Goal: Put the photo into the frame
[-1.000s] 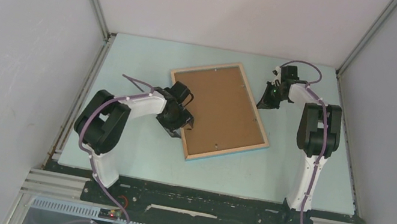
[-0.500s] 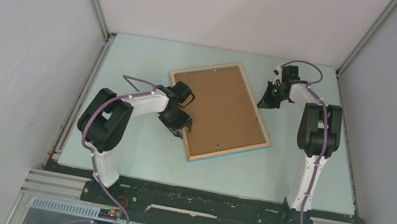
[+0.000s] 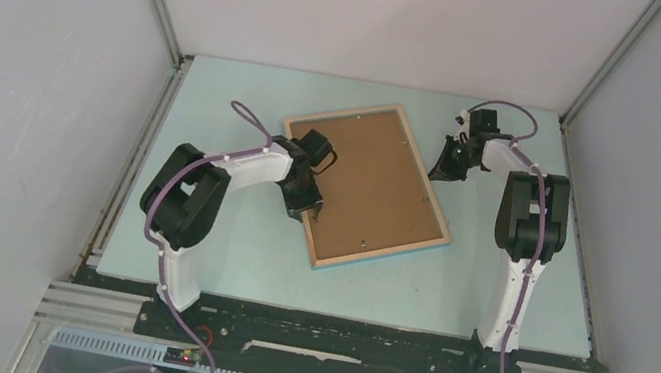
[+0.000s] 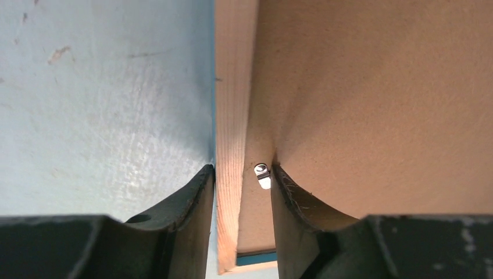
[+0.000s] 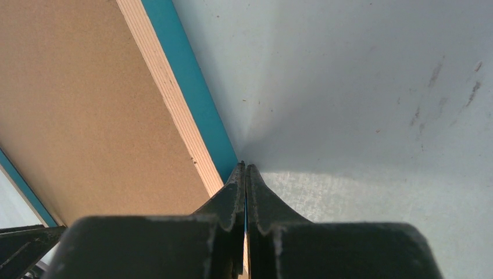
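The frame (image 3: 344, 114) lies face down and askew on the table, light wood rails up and a teal side showing (image 5: 186, 87). A brown backing board (image 3: 372, 183) fills it. The photo is out of view. My left gripper (image 3: 311, 209) stands open astride the frame's left rail (image 4: 232, 116). One of its fingers (image 4: 197, 192) is against the rail's outer side; the other rests on the board beside a small metal clip (image 4: 263, 174). My right gripper (image 3: 437, 174) is shut and empty, its tips (image 5: 245, 165) down at the frame's right edge.
The pale blue table (image 3: 223, 260) ends at grey enclosure walls on the left, back and right. Metal posts stand in the back corners (image 3: 176, 54). Both arm bases sit on the black rail along the near edge (image 3: 330, 344).
My left arm has swung right and a little farther along the frame's left rail, and its jaws have narrowed around that rail. The right arm and the frame have stayed still.
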### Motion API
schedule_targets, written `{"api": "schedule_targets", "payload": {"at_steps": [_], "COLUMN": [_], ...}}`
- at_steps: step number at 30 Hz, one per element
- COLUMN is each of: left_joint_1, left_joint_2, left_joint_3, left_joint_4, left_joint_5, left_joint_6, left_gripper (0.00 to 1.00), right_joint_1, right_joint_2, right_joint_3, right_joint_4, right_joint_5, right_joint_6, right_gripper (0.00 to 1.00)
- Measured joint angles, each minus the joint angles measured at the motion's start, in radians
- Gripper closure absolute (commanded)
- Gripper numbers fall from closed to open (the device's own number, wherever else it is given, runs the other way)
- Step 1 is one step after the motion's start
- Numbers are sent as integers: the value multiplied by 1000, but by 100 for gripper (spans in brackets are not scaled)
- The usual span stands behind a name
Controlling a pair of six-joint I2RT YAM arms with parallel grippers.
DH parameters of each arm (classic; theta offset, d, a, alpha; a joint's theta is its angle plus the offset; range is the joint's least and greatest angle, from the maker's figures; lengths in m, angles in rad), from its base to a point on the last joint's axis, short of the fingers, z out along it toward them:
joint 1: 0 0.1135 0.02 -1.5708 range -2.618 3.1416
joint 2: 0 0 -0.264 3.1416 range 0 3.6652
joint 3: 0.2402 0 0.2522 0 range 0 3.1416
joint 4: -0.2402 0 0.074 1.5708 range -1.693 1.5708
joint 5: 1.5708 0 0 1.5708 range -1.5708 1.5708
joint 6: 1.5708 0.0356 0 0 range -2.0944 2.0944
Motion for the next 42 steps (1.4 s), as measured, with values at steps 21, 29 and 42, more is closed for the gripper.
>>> {"api": "schedule_targets", "payload": {"at_steps": [21,29,42], "left_joint_1": [-24,-34,-57], "left_joint_2": [-59,-53,-47], "left_joint_3": [-46,-46,-45], "left_joint_4": [68,49,34], "left_joint_5": [-96,-117,-150], "left_joint_6": [219,214,225], "left_gripper": [48,39,35], "right_joint_1": [0,-1,-3], "right_joint_2": [0,0,0], "right_joint_3": [0,0,0], "right_joint_4": [0,1,3], "right_joint_5": [-29,-31,-37], "right_joint_6": [0,0,0], "right_gripper": [100,100,100]}}
